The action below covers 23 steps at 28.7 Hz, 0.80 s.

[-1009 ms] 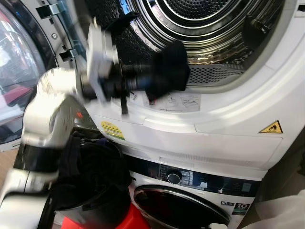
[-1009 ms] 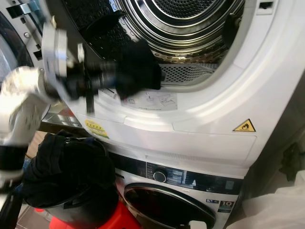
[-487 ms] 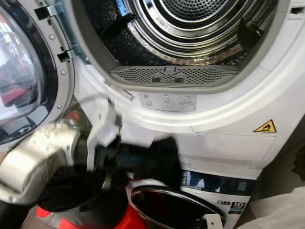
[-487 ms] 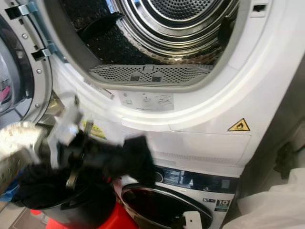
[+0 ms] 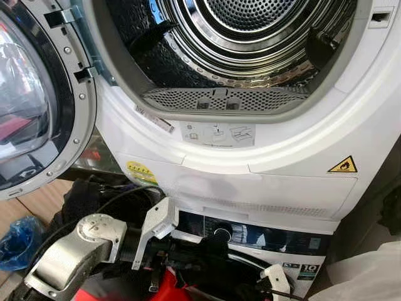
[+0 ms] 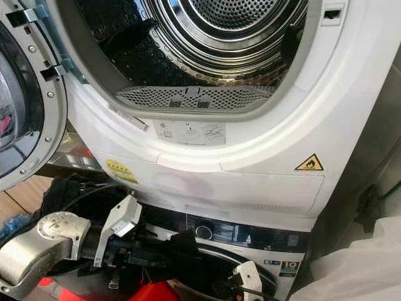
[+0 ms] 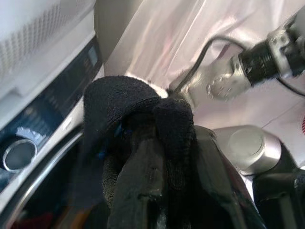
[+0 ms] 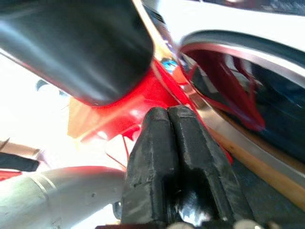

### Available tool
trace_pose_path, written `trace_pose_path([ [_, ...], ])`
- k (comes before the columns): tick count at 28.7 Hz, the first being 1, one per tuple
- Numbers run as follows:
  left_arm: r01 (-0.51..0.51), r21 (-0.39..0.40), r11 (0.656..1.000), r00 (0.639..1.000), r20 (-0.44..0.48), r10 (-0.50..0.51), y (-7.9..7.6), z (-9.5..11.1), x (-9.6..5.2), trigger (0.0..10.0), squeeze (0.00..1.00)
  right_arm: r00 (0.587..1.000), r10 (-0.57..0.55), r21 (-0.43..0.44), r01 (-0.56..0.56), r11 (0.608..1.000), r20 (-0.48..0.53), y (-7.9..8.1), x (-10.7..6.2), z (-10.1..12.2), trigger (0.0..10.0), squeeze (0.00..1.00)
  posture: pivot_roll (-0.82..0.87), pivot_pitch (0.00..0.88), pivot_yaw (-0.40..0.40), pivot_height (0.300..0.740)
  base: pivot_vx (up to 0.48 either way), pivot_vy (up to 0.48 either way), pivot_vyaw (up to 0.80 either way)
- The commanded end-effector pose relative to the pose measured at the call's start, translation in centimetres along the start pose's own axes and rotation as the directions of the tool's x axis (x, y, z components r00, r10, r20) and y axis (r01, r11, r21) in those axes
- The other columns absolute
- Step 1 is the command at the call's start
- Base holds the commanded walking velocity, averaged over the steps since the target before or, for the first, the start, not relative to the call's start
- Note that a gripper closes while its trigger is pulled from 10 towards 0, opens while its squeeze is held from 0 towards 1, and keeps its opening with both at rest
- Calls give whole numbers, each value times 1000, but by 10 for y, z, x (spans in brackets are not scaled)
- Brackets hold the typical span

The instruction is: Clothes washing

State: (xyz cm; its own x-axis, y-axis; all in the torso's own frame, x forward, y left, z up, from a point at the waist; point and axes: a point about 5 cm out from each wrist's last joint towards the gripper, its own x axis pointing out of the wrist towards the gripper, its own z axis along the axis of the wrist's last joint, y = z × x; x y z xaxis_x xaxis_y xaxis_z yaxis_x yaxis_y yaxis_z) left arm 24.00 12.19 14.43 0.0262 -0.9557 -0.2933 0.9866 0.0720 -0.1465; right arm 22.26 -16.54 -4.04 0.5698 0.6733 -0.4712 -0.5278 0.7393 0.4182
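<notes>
My left gripper (image 5: pixel 199 258) is low in front of the lower washer's door (image 5: pixel 294 290), shut on a black cloth (image 5: pixel 212 248). In the left wrist view the black cloth (image 7: pixel 125 107) is bunched over the fingertips (image 7: pixel 148 164), next to the washer's knob (image 7: pixel 17 155). The dryer drum (image 5: pixel 250 37) above stands open, its door (image 5: pixel 31 106) swung left. My right gripper (image 8: pixel 174 143) is shut with nothing in it, close to the washer's door rim (image 8: pixel 248 57). The right arm's white wrist (image 5: pixel 274 279) shows low by the washer.
A black bucket (image 5: pixel 88 200) of dark clothes stands on a red stool (image 5: pixel 164 290) at lower left. A blue bag (image 5: pixel 15 241) lies on the floor at left. A white plastic bag (image 5: pixel 369 276) sits at lower right. A warning sticker (image 5: pixel 343 165) marks the dryer front.
My left arm has dropped from the dryer's opening down to the lower washer's front, still holding the black cloth. The camera has shifted slightly.
</notes>
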Motion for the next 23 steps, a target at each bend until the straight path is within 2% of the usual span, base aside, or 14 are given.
trace_pose_path([
  [1,-14,10,1000,1000,-15,14,0,-3,-2,10000,0,998,32,-23,-31,999,55,0,4,17,10000,1000,-62,0,146,740,0,0,0],
  [8,-10,-10,1000,1000,-5,10,-3,-7,-4,10000,0,991,52,-11,-51,999,125,-5,-1,30,10000,1000,-53,0,147,740,0,0,0],
  [14,-26,-45,999,1000,-13,25,-3,-15,-7,10000,0,960,96,44,-111,993,265,-8,-6,47,10000,1000,-60,0,145,740,0,0,0],
  [17,-29,-53,998,999,-19,28,-3,-17,-11,10000,0,962,121,26,-131,991,245,-7,-6,45,10000,1000,-62,0,146,740,0,0,0],
  [19,-45,-65,997,999,-31,43,-3,-20,-17,10000,0,976,81,5,-84,996,204,-9,-8,40,10000,1000,-62,0,146,740,0,0,0],
  [23,-68,-87,994,996,-67,62,-6,-28,-29,10000,0,972,77,18,-83,996,221,-11,-9,41,10000,1000,-53,0,148,740,0,0,0],
])
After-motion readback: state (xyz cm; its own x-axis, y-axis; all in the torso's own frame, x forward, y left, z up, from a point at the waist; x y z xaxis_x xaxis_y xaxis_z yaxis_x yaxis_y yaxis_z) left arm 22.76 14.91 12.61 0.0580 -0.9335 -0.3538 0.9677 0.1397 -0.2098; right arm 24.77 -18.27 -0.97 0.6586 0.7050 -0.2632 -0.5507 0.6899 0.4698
